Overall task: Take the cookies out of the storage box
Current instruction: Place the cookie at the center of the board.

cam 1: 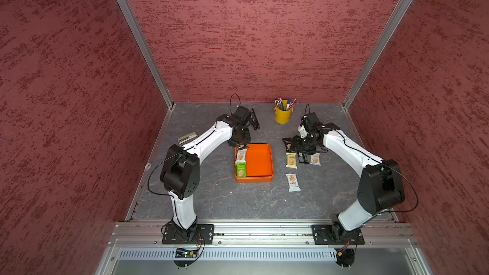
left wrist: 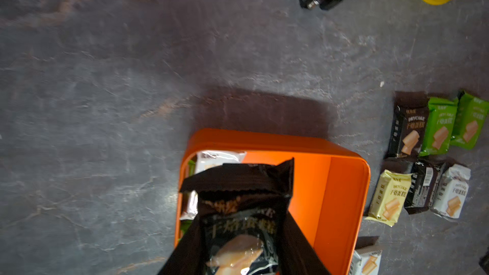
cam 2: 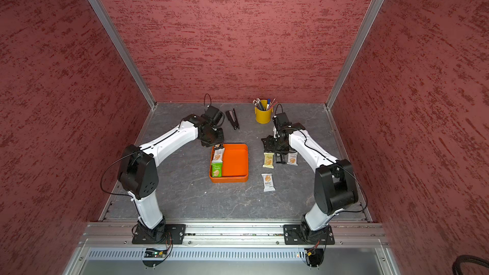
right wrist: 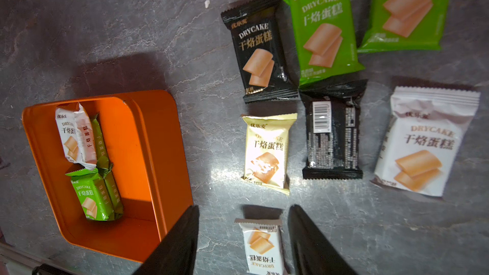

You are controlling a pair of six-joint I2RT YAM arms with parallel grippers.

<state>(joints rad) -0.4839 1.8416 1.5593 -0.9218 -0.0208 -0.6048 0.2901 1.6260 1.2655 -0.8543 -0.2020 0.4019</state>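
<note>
Three rough-plastered red walls (cam 1: 251,35) close in your tabletop (cam 1: 211,197), a dark grey slab with pale stone-like veins. Aluminium posts (cam 1: 140,38) frame the back corners and a metal rail (cam 1: 251,227) runs along the near edge. The widest bare stretch lies between that rail and the storage box (cam 1: 260,164), a glossy orange tray with rounded corners and low walls, set mid-tabletop between the arms. Most of its floor is bare; a white packet (cam 1: 241,155) and a green packet (cam 1: 241,169) lie against its left wall.

Your left pincer (left wrist: 242,223) is clamped on a crinkly black packet (left wrist: 238,189) above the box's far left corner. Your right pincer (right wrist: 243,207) stands apart, gripping nothing, over the other cookies (right wrist: 267,152) laid flat on the tabletop just right of the box. A yellow pen bucket (cam 1: 283,115) and a black stapler (cam 2: 232,119) sit near the back wall.
</note>
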